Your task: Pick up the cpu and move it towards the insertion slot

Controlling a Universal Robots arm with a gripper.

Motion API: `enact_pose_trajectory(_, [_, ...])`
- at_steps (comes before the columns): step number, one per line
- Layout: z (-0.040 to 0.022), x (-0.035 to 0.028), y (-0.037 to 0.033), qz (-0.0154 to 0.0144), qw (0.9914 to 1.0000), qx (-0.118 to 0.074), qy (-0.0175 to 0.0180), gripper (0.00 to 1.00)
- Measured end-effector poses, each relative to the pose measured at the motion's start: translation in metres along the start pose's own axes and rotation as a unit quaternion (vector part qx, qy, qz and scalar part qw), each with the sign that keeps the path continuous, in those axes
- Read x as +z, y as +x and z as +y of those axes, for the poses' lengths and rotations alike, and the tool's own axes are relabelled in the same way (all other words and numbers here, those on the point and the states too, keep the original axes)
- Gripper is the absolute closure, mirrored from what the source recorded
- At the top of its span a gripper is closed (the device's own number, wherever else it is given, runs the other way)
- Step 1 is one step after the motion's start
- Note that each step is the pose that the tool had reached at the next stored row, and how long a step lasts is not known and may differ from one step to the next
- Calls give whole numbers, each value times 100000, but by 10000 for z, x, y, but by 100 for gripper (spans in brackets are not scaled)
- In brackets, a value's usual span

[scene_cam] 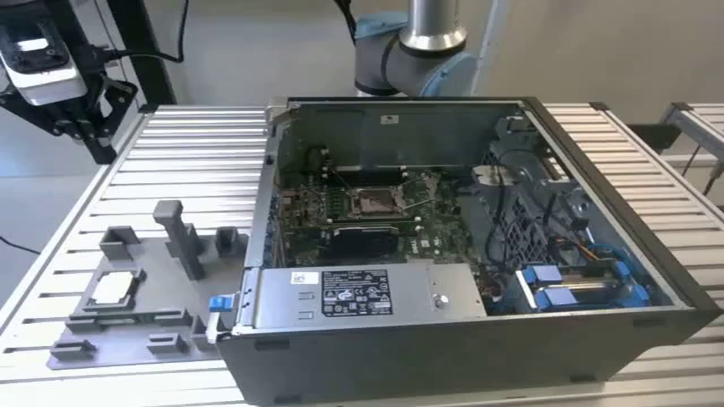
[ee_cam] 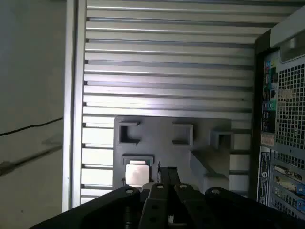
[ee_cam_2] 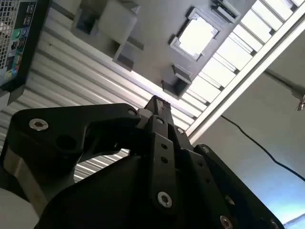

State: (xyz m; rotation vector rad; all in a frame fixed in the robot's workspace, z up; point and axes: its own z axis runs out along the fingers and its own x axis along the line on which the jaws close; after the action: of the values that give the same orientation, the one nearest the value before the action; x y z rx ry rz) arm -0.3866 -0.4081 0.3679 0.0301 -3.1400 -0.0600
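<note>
The cpu is a flat silvery-white square lying in a recess of the grey fixture plate at the exterior view's left. Both wrist views show it too: cpu, cpu. My gripper hangs high above the slatted table at the exterior view's far left, well apart from the cpu. Its black fingers meet at one tip, gripper, gripper, shut with nothing held. The insertion slot, a shiny metal frame with a dark centre, sits on the green motherboard inside the open computer case.
The open computer case takes up the table's middle and the exterior view's right, with tall walls around the motherboard. Grey posts rise from the fixture plate beside the cpu. The arm's base stands behind the case. A cable trails past the table edge.
</note>
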Motion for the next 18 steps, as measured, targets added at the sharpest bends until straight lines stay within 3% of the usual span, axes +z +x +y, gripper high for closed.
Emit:
enact_pose_trajectory(13, [-1,-1,4,10,100000,-2,5,100])
enact_pose_trajectory(18, [-30,4,106,-1,100000,2,-4,100])
